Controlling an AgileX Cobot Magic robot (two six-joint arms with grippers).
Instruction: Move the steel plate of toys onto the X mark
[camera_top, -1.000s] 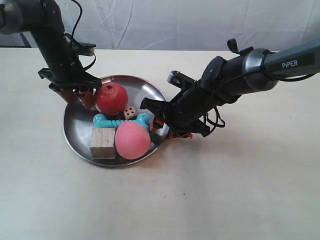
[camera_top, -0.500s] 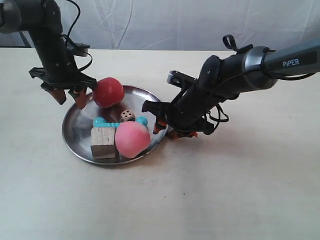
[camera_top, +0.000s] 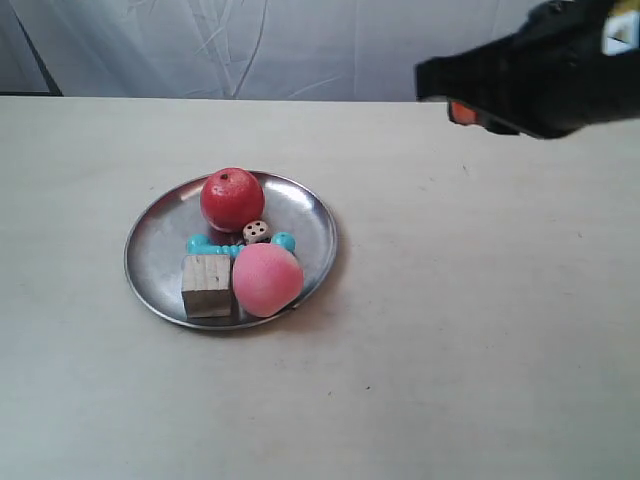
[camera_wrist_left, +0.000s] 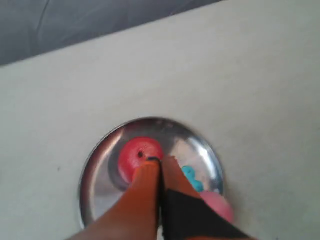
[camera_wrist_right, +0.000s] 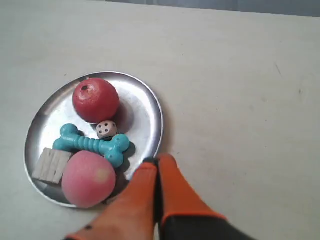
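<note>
The steel plate (camera_top: 158, 240) lies flat on the cream table, with nothing holding it. On it are the red apple (camera_top: 232, 198), white die (camera_top: 256, 231), turquoise bone (camera_top: 204, 243), pink peach (camera_top: 266, 280) and wooden cube (camera_top: 207, 286). My left gripper (camera_wrist_left: 160, 161) is shut and empty, high above the plate (camera_wrist_left: 100, 170), its tips lined over the apple (camera_wrist_left: 135, 155). My right gripper (camera_wrist_right: 157, 161) is shut and empty, raised over the table beside the plate's rim (camera_wrist_right: 159, 117) near the peach (camera_wrist_right: 89, 178). A tiny dark mark (camera_top: 368, 388) lies in front of the plate; its shape is too small to tell.
The arm at the exterior view's right (camera_top: 540, 70) is a blurred dark mass at the top right corner. The other arm is out of the exterior view. A pale cloth backdrop (camera_top: 300, 45) runs behind the table's far edge.
Both grippers have left the plate's rim and risen away. The arm at the exterior view's left has gone out of view; the other has swung up to the top right. The plate stays put.
</note>
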